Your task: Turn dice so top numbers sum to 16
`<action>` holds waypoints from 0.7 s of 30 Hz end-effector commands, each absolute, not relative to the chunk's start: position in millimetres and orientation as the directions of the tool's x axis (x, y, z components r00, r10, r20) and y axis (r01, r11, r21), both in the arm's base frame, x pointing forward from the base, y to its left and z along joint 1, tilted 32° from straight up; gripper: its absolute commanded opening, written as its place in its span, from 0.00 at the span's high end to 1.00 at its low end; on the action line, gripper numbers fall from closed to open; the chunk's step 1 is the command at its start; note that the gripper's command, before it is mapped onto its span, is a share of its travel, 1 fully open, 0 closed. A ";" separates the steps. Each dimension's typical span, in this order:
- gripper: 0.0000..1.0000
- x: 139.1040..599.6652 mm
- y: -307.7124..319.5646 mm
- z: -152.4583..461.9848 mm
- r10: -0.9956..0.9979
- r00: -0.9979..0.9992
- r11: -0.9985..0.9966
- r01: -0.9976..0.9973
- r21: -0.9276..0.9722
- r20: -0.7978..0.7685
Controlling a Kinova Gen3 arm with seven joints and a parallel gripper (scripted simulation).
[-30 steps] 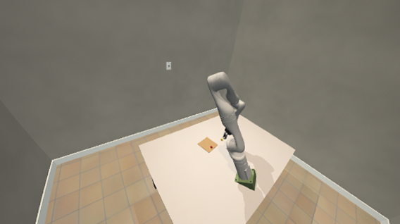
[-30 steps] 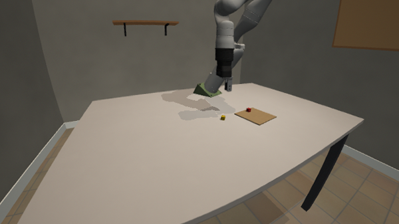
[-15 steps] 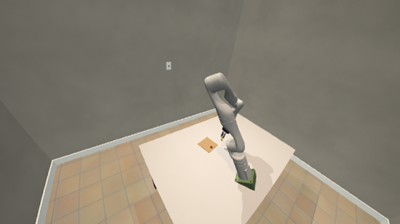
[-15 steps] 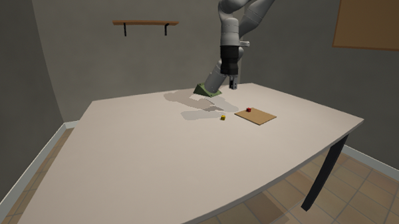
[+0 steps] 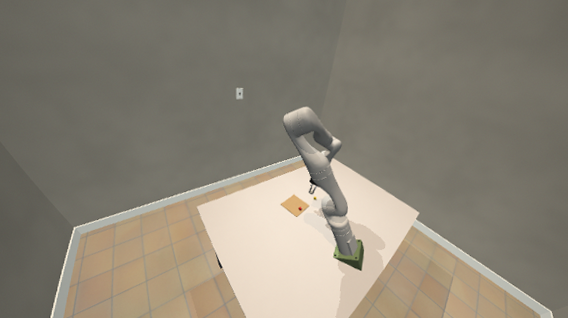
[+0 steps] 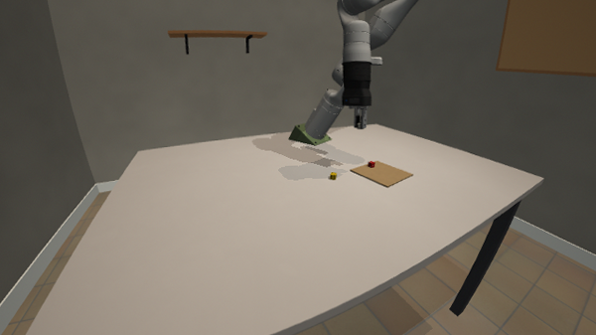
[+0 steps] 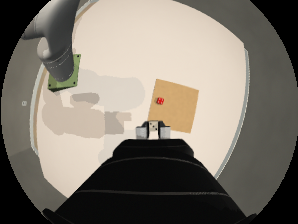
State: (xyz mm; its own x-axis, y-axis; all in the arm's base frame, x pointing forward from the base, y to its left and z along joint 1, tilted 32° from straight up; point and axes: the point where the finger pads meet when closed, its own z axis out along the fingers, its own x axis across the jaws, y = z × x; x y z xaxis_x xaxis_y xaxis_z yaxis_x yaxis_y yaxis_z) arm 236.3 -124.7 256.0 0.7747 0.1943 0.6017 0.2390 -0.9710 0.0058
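My gripper (image 5: 312, 191) (image 6: 360, 127) (image 7: 153, 127) is shut on a white die (image 7: 153, 125) with dark pips and holds it well above the table. In the wrist view they overlap the mat's lower left corner region. The red die (image 5: 300, 208) (image 6: 371, 164) (image 7: 160, 101) rests on the tan square mat (image 5: 291, 204) (image 6: 389, 177) (image 7: 179, 112), near one edge; its upper face shows several light pips in the wrist view. The yellow die (image 5: 314, 198) (image 6: 333, 176) lies on the table beside the mat, off it; it is hidden in the wrist view. Its top number is too small to read.
The pale table (image 5: 258, 247) (image 6: 221, 230) (image 7: 215, 65) carries the arm's green base (image 5: 349, 258) (image 6: 303, 135) (image 7: 73, 75). The arm's shadow falls between base and mat. A wall shelf (image 6: 217, 34) and a brown board (image 6: 561, 26) hang beyond the table.
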 end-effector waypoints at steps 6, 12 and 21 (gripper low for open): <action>0.66 242.2 -112.8 273.6 0.389 0.702 -0.914 0.377 0.152 0.597; 0.66 248.6 -96.8 287.9 0.598 0.581 -0.793 0.528 0.303 0.552; 0.66 256.8 -75.8 302.0 0.809 0.389 -0.576 0.672 0.465 0.441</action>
State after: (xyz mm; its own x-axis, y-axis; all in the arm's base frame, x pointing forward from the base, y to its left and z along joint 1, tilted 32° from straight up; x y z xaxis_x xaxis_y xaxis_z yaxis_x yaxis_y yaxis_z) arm 255.7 -78.7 298.1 0.4057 0.7905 0.4588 0.6673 -0.5992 0.4424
